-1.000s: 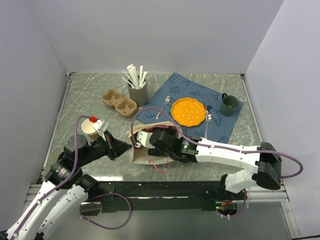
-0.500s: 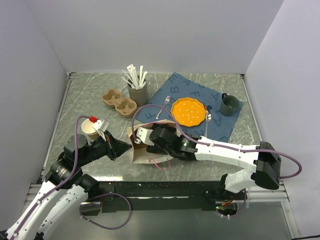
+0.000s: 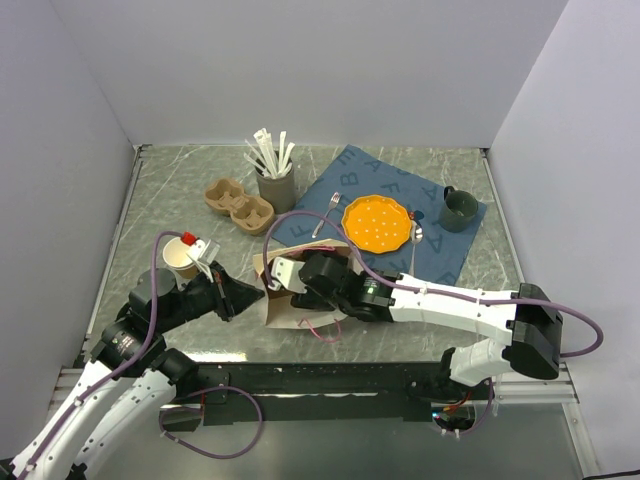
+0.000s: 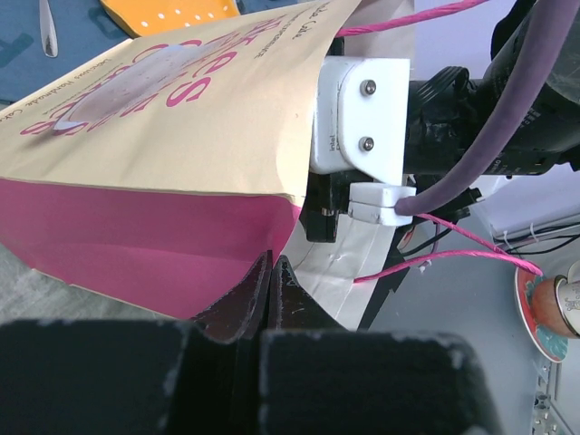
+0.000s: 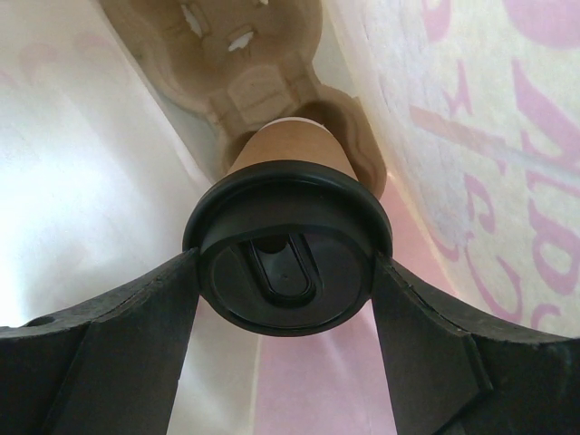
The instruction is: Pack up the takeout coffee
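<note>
Inside the paper bag (image 3: 285,314), the takeout coffee (image 5: 285,263) was hidden from the top view; only the right wrist view showed it. Its black lid faced that camera, its long axis running away toward a pulp carrier (image 5: 254,63) at 12 o'clock, base unseen. The right fingers (image 5: 118,344) clasped the lid's rim; the left fingers (image 4: 241,304), clenched, pinched the bag's 9 o'clock edge

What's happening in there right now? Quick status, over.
Left gripper shut, pinching the paper bag edge. Right gripper inside the bag, clamped on the takeout coffee lid. Cup base at the cup carrier; nothing blocking.
</note>
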